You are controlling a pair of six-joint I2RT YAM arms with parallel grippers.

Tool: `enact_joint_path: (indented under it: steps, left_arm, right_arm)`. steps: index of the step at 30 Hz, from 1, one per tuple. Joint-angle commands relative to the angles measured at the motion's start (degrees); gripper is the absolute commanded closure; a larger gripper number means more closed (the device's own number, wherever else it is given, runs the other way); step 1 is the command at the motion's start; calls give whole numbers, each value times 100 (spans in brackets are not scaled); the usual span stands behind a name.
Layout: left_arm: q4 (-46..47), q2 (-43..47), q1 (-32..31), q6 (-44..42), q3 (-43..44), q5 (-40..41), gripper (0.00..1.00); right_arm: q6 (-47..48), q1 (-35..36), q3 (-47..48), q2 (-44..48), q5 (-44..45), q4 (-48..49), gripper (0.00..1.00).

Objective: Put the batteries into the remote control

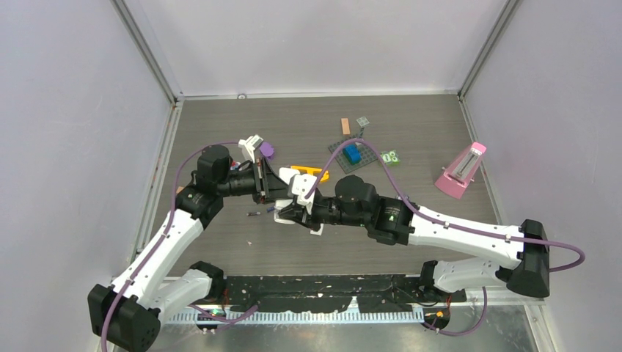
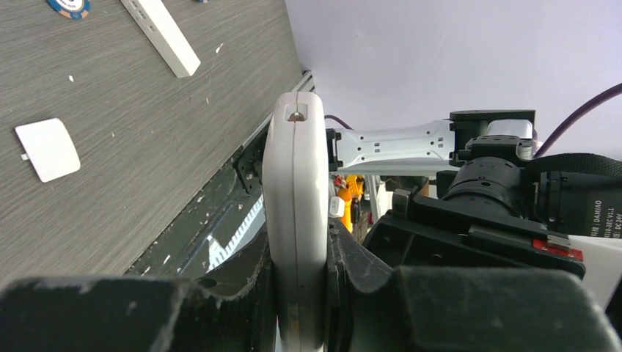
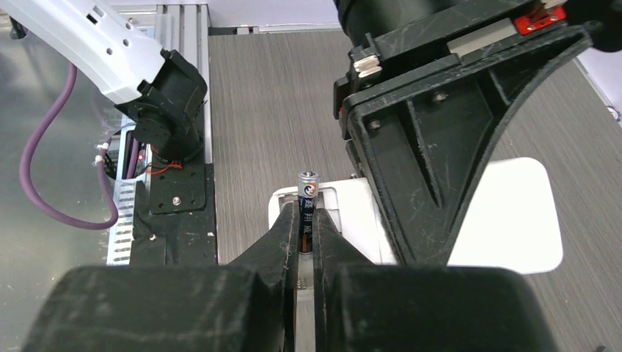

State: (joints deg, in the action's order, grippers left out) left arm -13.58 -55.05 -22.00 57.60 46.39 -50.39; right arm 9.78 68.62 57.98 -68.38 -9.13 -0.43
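Note:
My left gripper is shut on the white remote control, holding it edge-on above the table. In the right wrist view the remote lies under my right gripper, which is shut on a slim dark battery. The battery's tip stands over the open compartment at the remote's end. From above, both grippers meet at mid-table: left, right, with a white end of the remote showing. A loose dark battery lies on the table just left of them.
A white battery cover and a long white bar lie on the table. Behind the grippers are an orange piece, a grey plate with a blue brick, a green card and a pink metronome.

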Motion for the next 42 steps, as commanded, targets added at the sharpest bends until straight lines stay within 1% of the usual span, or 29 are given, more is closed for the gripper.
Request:
enact_joint_path:
  steps: [1,5,10,17,25,29,35,42]
  left_arm:
    - [204,-9,-3,14,55,-238,100]
    - [266,-4,-4,66,53,-282,100]
    - [269,25,-5,26,45,-279,100]
    - [269,30,-6,-72,9,-255,100]
    - [270,21,-9,-82,4,-226,100]
    - [275,32,-4,-91,-14,-217,100]
    - [296,29,-6,-100,-50,-215,100]
    - [309,25,-3,-118,-86,-203,100]
  right_arm:
    - [155,2,95,-10,-118,269,92]
    - [267,2,-26,25,-143,215,89]
    - [363,-2,-5,27,-129,-170,87]
    - [316,-53,336,-88,-223,-900,86]
    - [161,-105,571,-192,-420,-1268,83]
    - [112,-119,630,-255,-516,-1351,80]
    - [-56,-126,693,-322,-545,-1302,72]
    - [-230,-153,694,-380,-716,-1069,69]
